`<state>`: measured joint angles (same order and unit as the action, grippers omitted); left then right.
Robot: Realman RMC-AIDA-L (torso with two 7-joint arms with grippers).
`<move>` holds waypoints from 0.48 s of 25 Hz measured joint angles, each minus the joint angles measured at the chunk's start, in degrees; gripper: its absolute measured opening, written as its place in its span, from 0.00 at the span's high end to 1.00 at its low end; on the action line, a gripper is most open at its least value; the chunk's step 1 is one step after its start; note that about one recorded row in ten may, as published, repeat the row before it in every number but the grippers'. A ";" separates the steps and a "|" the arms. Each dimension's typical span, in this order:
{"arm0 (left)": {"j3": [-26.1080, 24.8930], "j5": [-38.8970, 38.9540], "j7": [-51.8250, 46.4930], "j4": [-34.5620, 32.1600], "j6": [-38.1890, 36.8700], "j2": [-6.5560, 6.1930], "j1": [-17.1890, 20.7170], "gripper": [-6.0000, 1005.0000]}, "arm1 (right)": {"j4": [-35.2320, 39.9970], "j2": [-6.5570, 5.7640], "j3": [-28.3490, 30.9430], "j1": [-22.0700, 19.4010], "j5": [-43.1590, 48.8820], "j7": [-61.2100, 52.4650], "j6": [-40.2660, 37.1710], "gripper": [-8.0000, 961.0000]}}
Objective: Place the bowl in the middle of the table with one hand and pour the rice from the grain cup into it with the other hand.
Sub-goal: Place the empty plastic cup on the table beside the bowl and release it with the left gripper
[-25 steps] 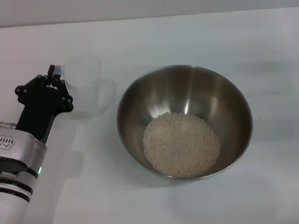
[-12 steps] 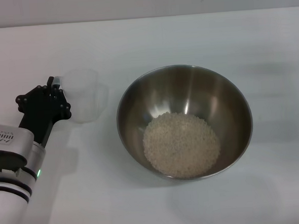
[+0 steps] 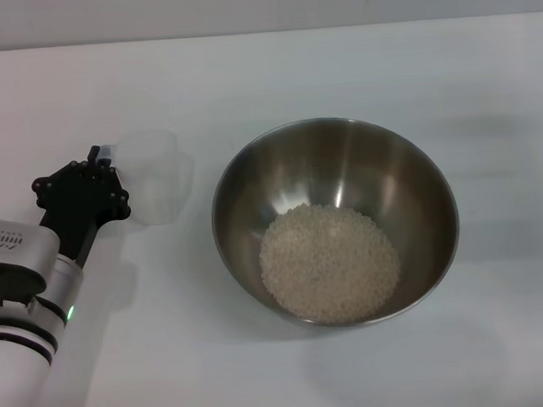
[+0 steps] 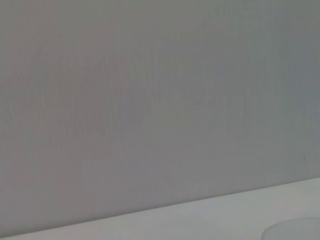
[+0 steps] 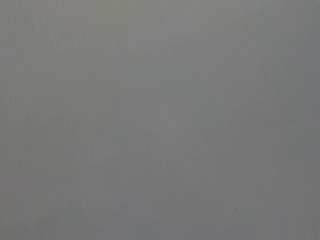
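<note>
You are looking at a plain white worktop point(image 3: 355, 60) that is filling nearly the whole head view, with a grey wall running along its far edge. No brand, label or readable writing is showing on anything here.

The bowl point(image 3: 331, 154) is sitting near the middle of the worktop, upright, its brushed steel inside catching the light. The rice point(image 3: 329, 262) is lying in a pale heap at its bottom, toward the near side of the bowl.

Your left arm is reaching in from the near left corner, its silver wrist showing black rings and a small green light. The left hand point(image 3: 100, 172) is sitting just left of the grain cup point(image 3: 156, 174), its black fingers closed on the cup's small handle. The cup is standing upright on or just above the worktop, left of the bowl and apart from it; you cannot tell from this view whether its base is touching. No grains are visible through its translucent wall.

The left wrist view is giving you mostly grey wall, a strip of worktop and a faint curved rim of the cup at one corner. The right hand is not appearing in any view; the right wrist view is showing only flat grey.
</note>
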<state>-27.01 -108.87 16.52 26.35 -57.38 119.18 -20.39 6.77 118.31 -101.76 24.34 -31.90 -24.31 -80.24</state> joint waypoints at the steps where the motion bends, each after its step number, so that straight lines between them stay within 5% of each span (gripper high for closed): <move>1: 0.00 0.00 -0.56 -0.17 0.04 -0.01 -0.04 0.95 | 0.03 0.00 0.00 0.00 0.03 -0.01 -0.01 0.39; 6: 0.03 -0.16 -3.16 -0.82 0.30 -0.24 -0.05 0.95 | 0.22 -0.01 0.00 0.07 0.72 -0.01 -0.04 0.39; 12: 0.09 -0.44 -5.82 -1.07 -0.72 -0.35 1.34 0.78 | 0.25 -0.01 0.00 0.37 1.80 0.58 -0.02 0.39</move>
<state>-26.92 -109.31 10.70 25.28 -58.10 118.83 -19.05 7.03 118.30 -101.76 24.71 -30.10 -23.73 -80.26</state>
